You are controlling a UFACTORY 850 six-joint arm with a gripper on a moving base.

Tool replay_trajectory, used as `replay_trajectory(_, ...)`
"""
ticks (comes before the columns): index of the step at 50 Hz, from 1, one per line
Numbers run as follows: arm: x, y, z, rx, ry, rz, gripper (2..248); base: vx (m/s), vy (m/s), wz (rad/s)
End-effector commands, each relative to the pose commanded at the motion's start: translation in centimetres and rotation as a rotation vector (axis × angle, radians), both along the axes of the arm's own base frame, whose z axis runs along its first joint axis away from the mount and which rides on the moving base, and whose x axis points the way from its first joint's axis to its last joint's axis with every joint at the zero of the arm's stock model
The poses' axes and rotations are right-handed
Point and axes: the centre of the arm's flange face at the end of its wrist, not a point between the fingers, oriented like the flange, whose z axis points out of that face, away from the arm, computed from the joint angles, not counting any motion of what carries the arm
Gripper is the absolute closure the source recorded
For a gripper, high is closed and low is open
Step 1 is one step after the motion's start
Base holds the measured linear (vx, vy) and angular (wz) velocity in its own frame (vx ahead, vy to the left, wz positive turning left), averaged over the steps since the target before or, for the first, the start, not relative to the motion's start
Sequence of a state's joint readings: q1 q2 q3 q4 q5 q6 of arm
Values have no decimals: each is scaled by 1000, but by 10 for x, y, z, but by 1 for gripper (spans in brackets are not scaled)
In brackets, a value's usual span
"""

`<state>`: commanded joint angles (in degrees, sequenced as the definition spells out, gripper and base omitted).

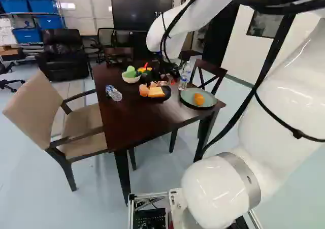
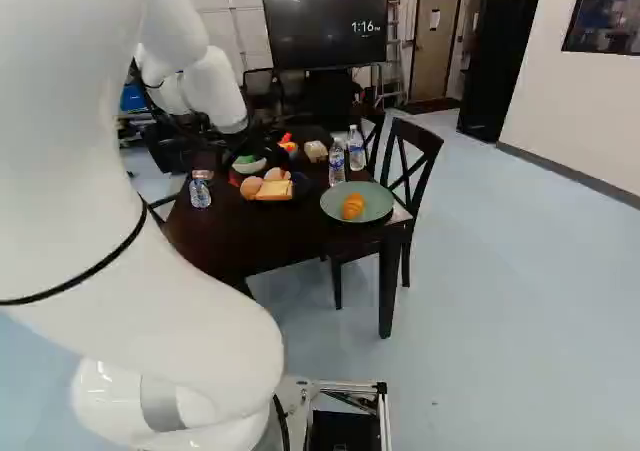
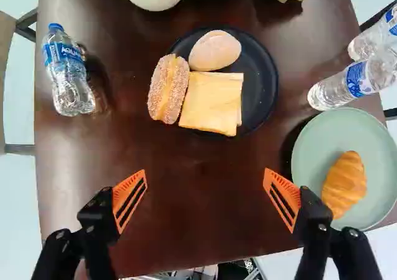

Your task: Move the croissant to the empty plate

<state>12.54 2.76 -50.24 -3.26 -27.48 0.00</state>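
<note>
The dark wooden table (image 3: 201, 230) is the work surface, with a wall screen (image 1: 141, 9) beyond it. The green plate (image 3: 310, 162) is my reference; it lies near the table's edge. The croissant (image 3: 345, 184) rests on this plate. My gripper (image 1: 162, 72) is above the table, its jaws released, the two orange-padded fingers spread wide. In the wrist view, one finger partly overlaps the rim of the green plate. Two water bottles (image 2: 337, 161) (image 2: 356, 151) stand just beside the green plate. The black plate (image 3: 259, 87), also near it, carries a sugared roll (image 3: 168, 89), a pale bun (image 3: 214, 50) and yellow slices (image 3: 211, 103). Well apart from the green plate, I locate a third bottle (image 3: 67, 72) and, past the opposite side of the table, a beige chair (image 1: 81, 125).
</note>
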Motion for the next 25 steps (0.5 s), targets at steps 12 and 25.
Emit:
replay_trajectory(12, 0, 0, -1, 1, -3, -1, 3, 0, 0, 0)
replay_trajectory(25, -2, -2, -5, 5, -16, -4, 3, 0, 0, 0)
